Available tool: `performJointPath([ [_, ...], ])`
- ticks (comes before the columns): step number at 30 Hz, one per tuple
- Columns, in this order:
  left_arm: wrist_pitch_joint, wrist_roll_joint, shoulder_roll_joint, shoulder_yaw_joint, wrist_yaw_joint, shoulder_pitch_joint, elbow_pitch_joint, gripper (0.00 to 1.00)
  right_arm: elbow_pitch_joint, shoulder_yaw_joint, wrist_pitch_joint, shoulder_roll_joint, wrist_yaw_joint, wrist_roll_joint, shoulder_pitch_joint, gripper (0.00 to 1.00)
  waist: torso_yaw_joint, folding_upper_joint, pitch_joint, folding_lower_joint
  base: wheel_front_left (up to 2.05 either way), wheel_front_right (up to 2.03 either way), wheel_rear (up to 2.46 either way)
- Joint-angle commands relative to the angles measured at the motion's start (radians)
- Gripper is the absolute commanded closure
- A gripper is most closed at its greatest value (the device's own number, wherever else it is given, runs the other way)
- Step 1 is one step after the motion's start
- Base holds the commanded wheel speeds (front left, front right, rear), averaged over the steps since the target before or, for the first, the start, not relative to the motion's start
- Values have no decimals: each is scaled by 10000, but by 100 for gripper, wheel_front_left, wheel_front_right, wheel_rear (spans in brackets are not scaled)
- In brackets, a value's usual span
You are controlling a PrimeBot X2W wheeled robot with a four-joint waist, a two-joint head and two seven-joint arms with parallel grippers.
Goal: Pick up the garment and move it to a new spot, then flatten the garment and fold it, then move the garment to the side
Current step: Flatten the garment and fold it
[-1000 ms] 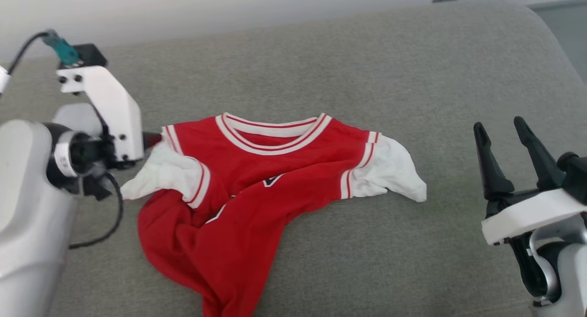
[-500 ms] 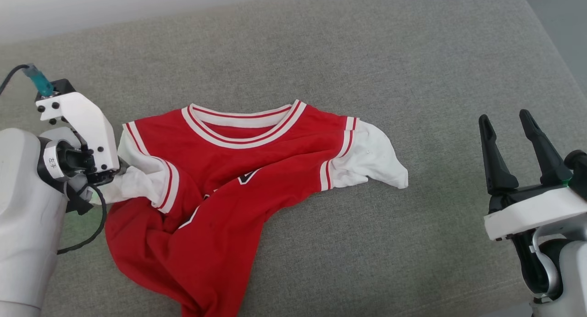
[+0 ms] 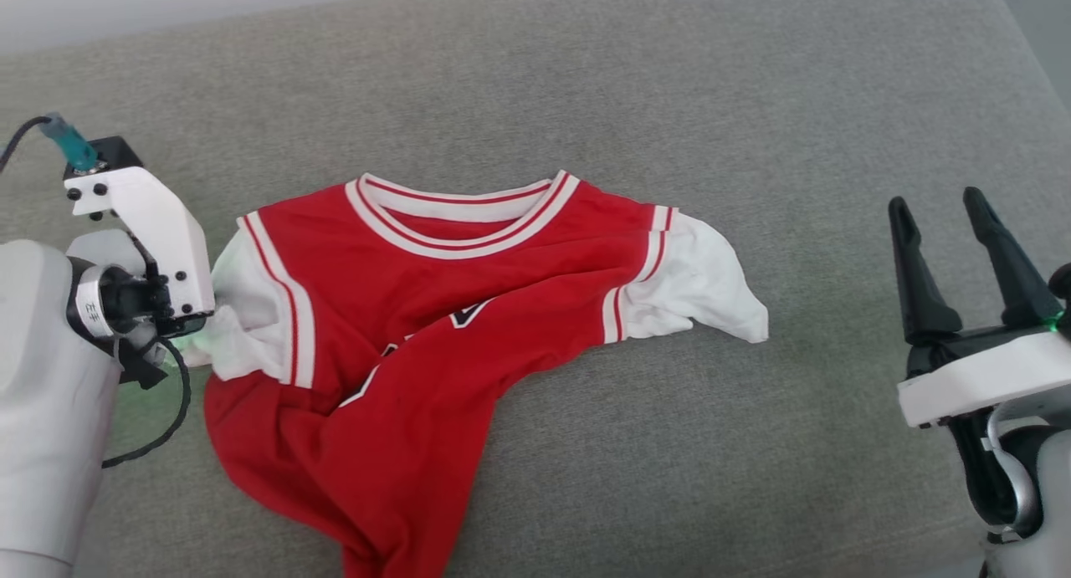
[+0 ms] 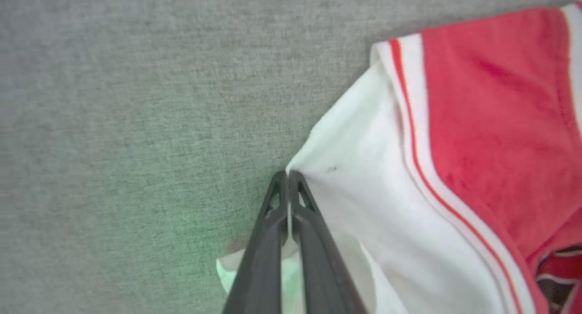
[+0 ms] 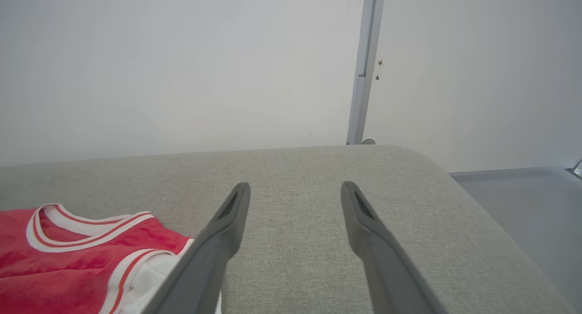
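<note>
The garment (image 3: 435, 310), a red T-shirt with white sleeves and striped trim, lies rumpled on the grey cushion, neckline toward the far side and hem bunched at the near edge. In the left wrist view my left gripper (image 4: 288, 174) is shut on the edge of the garment's (image 4: 477, 123) white left sleeve, which pulls to a point at the fingertips. The head view shows the white wrist housing (image 3: 159, 227) covering those fingers. My right gripper (image 3: 937, 200) stands open at the right, well clear of the right sleeve (image 3: 703, 285), with nothing between its fingers (image 5: 227, 223).
The grey cushion (image 3: 669, 101) stretches wide behind and to the right of the shirt. Its rounded right edge (image 5: 454, 177) drops to a grey floor. A white wall with a thin vertical rail (image 5: 363, 68) stands behind.
My left gripper's fingers have shut on the white left sleeve, and that sleeve now lies pulled out flatter toward the left. The head camera has shifted slightly. The right gripper stays open.
</note>
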Motion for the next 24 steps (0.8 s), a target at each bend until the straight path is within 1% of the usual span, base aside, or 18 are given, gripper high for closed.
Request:
performJointPath([
  [1,-141,82,90,-73,-81,374,55,100,-2,-82,39,-42,-3,-20,57,0,171,-1,-85,0,0,0,0],
  [5,-506,78,345,89,-139,413,-608,100,-61,-196,130,-63,-3,-81,197,0,511,-1,-259,0,0,0,0],
  [9,-722,148,714,199,33,788,-1444,100,-154,-276,234,-58,-3,-118,291,0,807,-1,-418,0,0,0,0],
  [12,-693,141,1042,329,210,1246,-2105,100,-228,-331,298,-43,-3,-119,390,0,990,-1,-508,0,0,0,0],
  [14,-606,63,1162,425,389,1641,-2443,100,-253,-331,371,-27,-3,-110,427,0,1089,-1,-548,0,0,0,0],
  [16,-604,-45,1185,525,540,1926,-2731,100,-296,-326,389,-3,-3,-126,442,0,1159,-1,-570,0,0,0,0],
  [19,-770,-290,1056,723,715,2251,-2993,100,-335,-288,465,-1,-3,-126,442,0,1252,-1,-609,0,0,0,0],
  [20,-834,-309,1038,746,722,2325,-3035,82,-341,-262,483,-7,-3,-124,446,0,1277,-1,-635,0,0,0,0],
  [21,-812,-335,1048,744,724,2380,-3060,36,-353,-230,496,-5,-3,-123,449,0,1291,-1,-660,0,0,0,0],
  [22,-733,-339,1071,702,671,2392,-3088,0,-359,-214,524,-7,-3,-123,456,0,1305,-1,-699,0,0,0,0],
  [24,-530,-357,1088,718,769,2184,-3253,0,-390,-160,583,-49,-3,-139,530,0,1353,-1,-835,0,0,0,0],
])
